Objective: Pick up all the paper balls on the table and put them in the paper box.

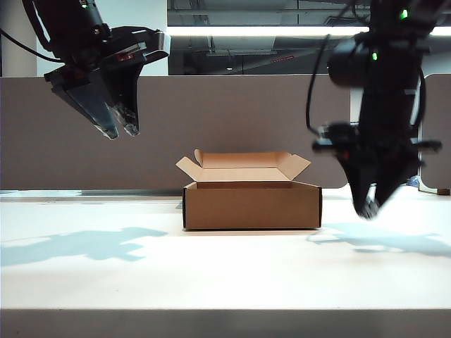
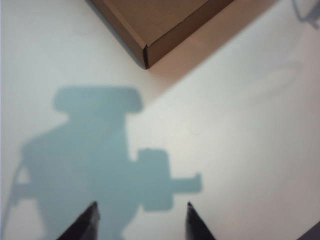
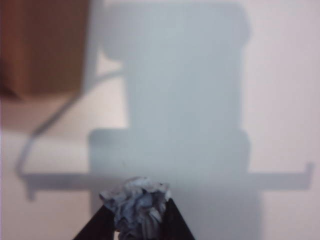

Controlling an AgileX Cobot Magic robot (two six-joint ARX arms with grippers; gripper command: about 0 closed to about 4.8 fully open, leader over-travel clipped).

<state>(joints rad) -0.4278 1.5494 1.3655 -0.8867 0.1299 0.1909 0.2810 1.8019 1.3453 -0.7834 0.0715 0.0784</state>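
Off-white table runs across the ext. view, w/ a grey-brown partition panel behind it and ceiling lights above. One brown paper box sits mid-table, flaps up and open.

Two arms, one per side. Left gripper hangs high over the table, left of the box and well apart from it; its wrist cam shows the two finger tips spread w/ bare table between them, nothing held, plus one box corner that's near but not touching. Right gripper is low, right of the box, tips just above the table; blurred in the ext. view, so no paper can be made out there.

Only the right wrist cam shows it: one paper ball, white w/ blue-grey print, pinched between the right gripper's fingers, above the table. Box edge is off to one side, apart from the ball.

Count: 1 box, 1 paper ball visible, 2 grippers.
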